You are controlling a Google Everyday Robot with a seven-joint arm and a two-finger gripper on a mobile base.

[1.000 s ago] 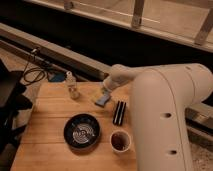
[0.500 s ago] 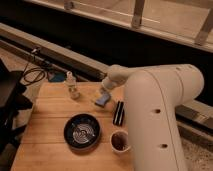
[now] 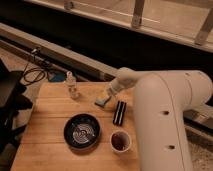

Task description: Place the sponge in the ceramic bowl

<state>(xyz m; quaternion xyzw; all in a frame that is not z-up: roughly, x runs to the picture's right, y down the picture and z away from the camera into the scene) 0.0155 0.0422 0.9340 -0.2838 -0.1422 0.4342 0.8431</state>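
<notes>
1. The sponge (image 3: 103,102) sits mid-frame, right at my gripper (image 3: 108,95), up and to the right of the ceramic bowl (image 3: 82,131). The bowl shows only its pale rings.
2. I judge this to be the pick-up. With a sure hold, the sponge must travel down-left over the bowl, clear of the black bar (image 3: 119,112).
3. I cannot tell whether the gripper is apart or clamped on the sponge, nor whether the sponge rests on the table (image 3: 45,125) or hangs above it.

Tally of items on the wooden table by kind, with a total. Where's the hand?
sponge: 1
ceramic bowl: 1
cup: 1
black ribbed bar: 1
small bottle: 1
Total: 5
The hand is at the sponge.
</notes>
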